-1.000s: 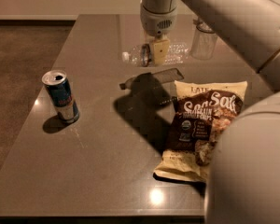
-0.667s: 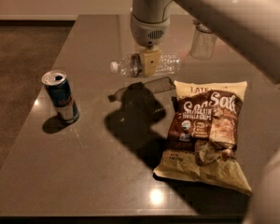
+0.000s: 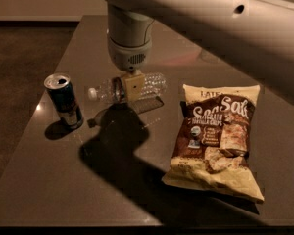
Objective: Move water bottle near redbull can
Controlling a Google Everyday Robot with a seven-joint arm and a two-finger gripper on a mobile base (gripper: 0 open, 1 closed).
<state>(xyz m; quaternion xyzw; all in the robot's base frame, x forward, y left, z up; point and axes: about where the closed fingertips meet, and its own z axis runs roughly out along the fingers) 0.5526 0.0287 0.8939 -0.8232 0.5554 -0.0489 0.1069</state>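
The water bottle [image 3: 152, 84] is a clear ribbed bottle lying on its side, white cap [image 3: 92, 93] pointing left, held just above the table [image 3: 54, 180]. My gripper [image 3: 134, 86] comes down from above and is shut on the bottle's middle, hiding its label. The redbull can [image 3: 63, 101], blue and silver with an open top, stands upright at the left. The bottle's cap is a short gap to the right of the can.
A large yellow and brown chips bag [image 3: 215, 136] lies flat on the right half of the table. My arm crosses the top right of the view. The table's left edge is close to the can.
My gripper has carried the bottle leftward and toward the front, from the back middle of the table to just right of the can. The can and the chips bag have not moved.
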